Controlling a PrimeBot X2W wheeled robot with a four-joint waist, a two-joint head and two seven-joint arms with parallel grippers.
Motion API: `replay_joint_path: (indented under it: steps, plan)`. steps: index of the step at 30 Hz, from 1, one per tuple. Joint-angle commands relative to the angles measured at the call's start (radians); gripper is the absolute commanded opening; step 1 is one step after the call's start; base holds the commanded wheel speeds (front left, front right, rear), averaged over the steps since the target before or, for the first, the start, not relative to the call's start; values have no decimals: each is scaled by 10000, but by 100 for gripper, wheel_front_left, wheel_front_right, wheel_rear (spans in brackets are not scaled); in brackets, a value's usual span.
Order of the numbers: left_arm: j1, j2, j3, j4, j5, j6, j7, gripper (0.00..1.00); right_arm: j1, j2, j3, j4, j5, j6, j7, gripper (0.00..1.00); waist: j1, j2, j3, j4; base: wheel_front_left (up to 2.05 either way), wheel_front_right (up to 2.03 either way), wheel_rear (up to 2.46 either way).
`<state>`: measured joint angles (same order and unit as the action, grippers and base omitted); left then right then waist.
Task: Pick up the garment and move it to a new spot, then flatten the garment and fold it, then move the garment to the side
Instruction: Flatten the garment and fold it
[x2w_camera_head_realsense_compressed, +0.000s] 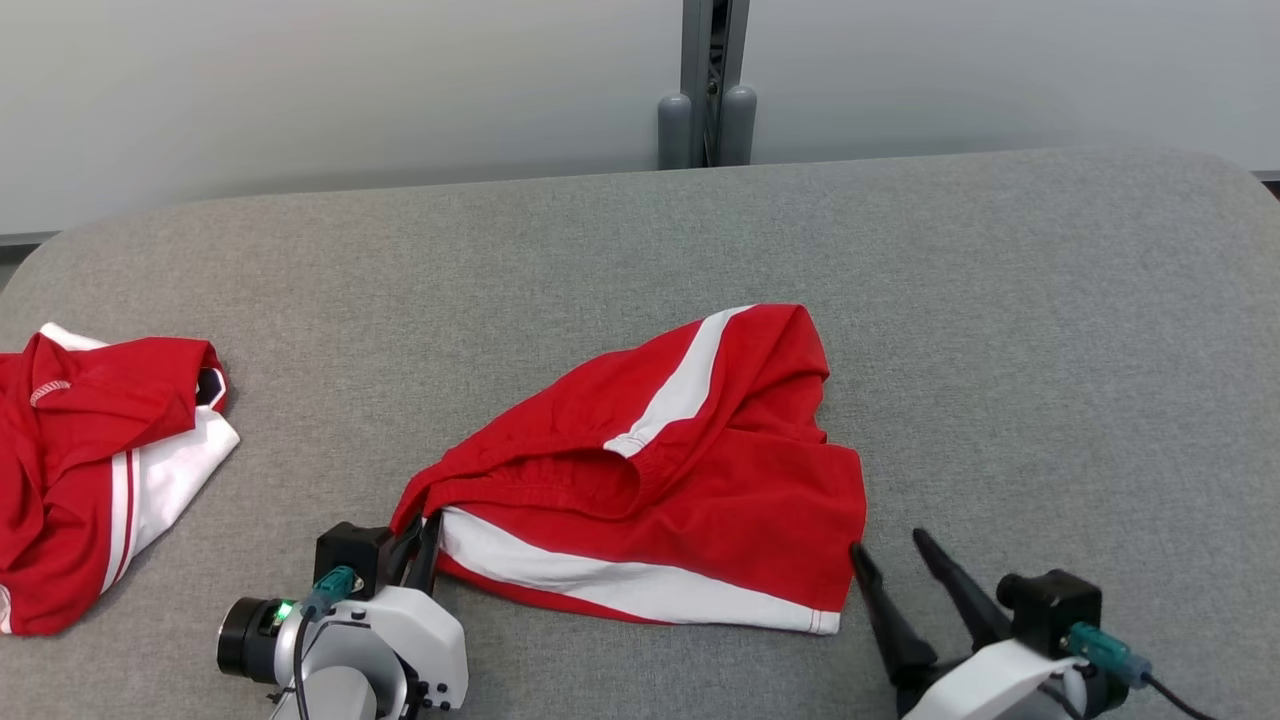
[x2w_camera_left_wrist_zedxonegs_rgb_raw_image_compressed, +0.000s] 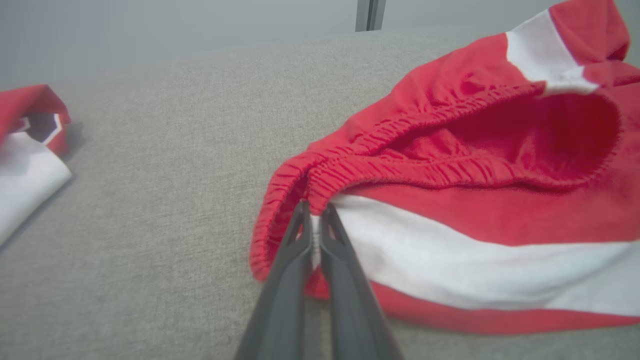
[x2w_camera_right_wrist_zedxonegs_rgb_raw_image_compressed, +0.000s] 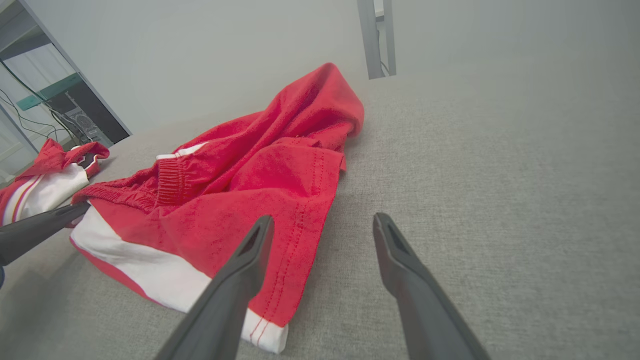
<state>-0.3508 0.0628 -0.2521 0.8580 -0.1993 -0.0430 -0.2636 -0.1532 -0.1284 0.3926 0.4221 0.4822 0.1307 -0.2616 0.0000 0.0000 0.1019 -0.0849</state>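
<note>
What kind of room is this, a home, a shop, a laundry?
Probably a lab or test room, not a home: red and white shorts lie on a grey fabric-covered table against a bare pale wall, and the right wrist view catches loose cables and dark equipment at its left.

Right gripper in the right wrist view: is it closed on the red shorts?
No, the right gripper is open, its two fingers spread apart at the hem of the red shorts.
</note>
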Motion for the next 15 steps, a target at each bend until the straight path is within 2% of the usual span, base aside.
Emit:
replay_joint_path:
  steps: [1,7,15]
  plan:
    - [91,79,29,-97,-79,-36,-23,0,130,-218,382,-26,206,2,-28,100,0,0,-33,-14,0,0,0]
    - [148,64,8,-248,-96,-45,-24,0,354,-988,1934,-127,683,2,33,100,0,0,-76,-30,0,0,0]
    - [223,101,-16,-369,-96,-33,-24,0,11,-1712,3423,-18,1122,2,25,100,0,0,-30,27,0,0,0]
